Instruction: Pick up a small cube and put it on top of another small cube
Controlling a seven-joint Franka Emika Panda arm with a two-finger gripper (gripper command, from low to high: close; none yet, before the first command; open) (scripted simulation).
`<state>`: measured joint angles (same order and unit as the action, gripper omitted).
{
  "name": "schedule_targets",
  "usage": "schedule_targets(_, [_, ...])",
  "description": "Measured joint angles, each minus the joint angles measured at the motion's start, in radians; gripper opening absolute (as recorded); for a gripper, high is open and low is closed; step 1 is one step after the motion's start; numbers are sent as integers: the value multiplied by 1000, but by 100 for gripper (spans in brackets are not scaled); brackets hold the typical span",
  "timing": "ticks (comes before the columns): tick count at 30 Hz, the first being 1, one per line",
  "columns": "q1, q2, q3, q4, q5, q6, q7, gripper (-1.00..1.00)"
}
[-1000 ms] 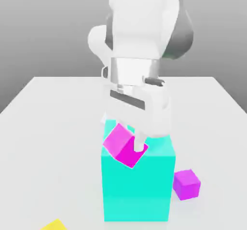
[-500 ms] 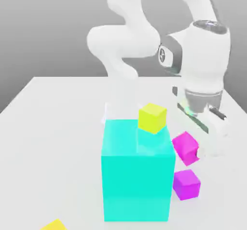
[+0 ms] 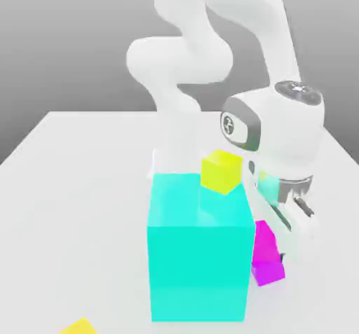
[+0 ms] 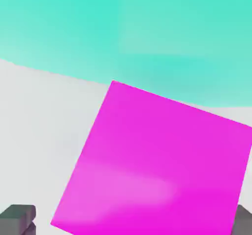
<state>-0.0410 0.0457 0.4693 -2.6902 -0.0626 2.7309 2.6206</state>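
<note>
**Desk:** What was hidden when you took this one?

**Operator:** From the exterior view, I saw the pink cube [image 3: 264,242] sitting on the purple cube [image 3: 268,272], both partly tucked behind the big cyan cube [image 3: 200,255] on the exterior view's right. The gripper [image 3: 289,229] hung just over them, and its body covered part of the pink cube's upper side. I could see only a sliver of the purple cube, low at the stack's base. A yellow cube [image 3: 222,171] stood on the cyan one, near its back edge; a second yellow cube [image 3: 78,327] was cut off at the frame's lower edge.

**Desk:** And the fingers?

**Operator:** Spread apart, I'd say. In the hand view the pink cube [image 4: 152,162] lay at an angle below, with one grey fingertip [image 4: 17,217] clear of its side. The other tip was cropped at the corner. The cyan cube's wall [image 4: 123,27] rose just beyond, with the white table [image 4: 39,125] between.
</note>
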Motion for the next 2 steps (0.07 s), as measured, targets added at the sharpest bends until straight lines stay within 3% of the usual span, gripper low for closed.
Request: schedule_targets(2, [16,-74,0,-2,81,-64,-58,100])
